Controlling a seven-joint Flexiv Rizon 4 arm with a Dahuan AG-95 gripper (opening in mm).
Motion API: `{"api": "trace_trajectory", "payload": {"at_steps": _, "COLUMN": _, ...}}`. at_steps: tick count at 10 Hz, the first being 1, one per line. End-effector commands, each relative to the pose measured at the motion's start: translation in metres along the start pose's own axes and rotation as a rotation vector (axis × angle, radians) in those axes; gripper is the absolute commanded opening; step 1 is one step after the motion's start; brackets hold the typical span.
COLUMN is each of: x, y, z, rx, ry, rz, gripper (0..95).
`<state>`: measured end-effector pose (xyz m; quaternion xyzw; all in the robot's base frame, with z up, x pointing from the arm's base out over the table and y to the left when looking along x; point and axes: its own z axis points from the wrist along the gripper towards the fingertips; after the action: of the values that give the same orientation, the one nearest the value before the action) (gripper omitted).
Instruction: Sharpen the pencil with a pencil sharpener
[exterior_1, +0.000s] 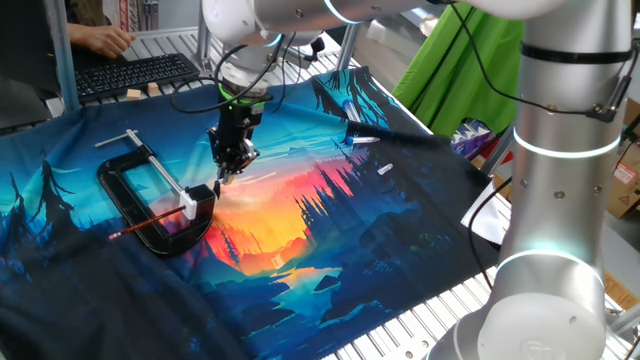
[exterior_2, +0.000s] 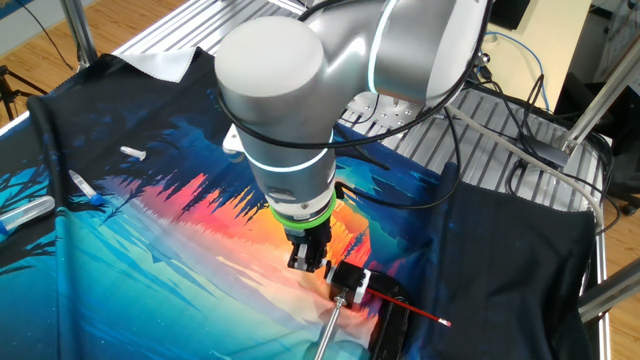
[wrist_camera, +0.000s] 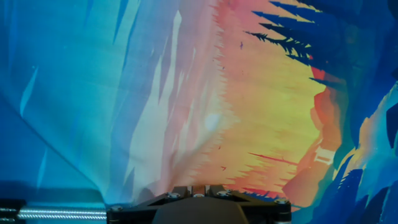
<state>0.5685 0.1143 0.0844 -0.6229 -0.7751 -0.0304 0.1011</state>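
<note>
While the arm (exterior_1: 560, 150) points straight down beside the C-clamp (exterior_1: 150, 195), its fingers' opening cannot be told.

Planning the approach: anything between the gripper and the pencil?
Partly. The pencil lies across the black C-clamp, near its jaw end. The gripper hangs just beside that end, close to the clamp's white-and-black block. The clamp's frame and silver screw rod crowd the pencil; no other obstacle shows.
</note>
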Motion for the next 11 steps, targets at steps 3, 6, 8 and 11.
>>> {"api": "trace_trajectory", "payload": {"at_steps": 3, "x": -0.002, "y": 0.005, "z": 0.006, "rx": -0.018, "ry": -0.006, "rz": 0.022, "gripper": 0.0}}
{"api": "trace_trajectory", "payload": {"at_steps": 6, "x": -0.003, "y": 0.008, "z": 0.006, "rx": -0.034, "ry": 0.005, "rz": 0.043, "gripper": 0.0}}
{"api": "trace_trajectory", "payload": {"at_steps": 8, "x": -0.003, "y": 0.011, "z": 0.010, "rx": -0.041, "ry": 0.001, "rz": 0.049, "gripper": 0.0}}
{"api": "trace_trajectory", "payload": {"at_steps": 11, "x": -0.004, "y": 0.013, "z": 0.015, "rx": -0.053, "ry": 0.000, "rz": 0.054, "gripper": 0.0}}
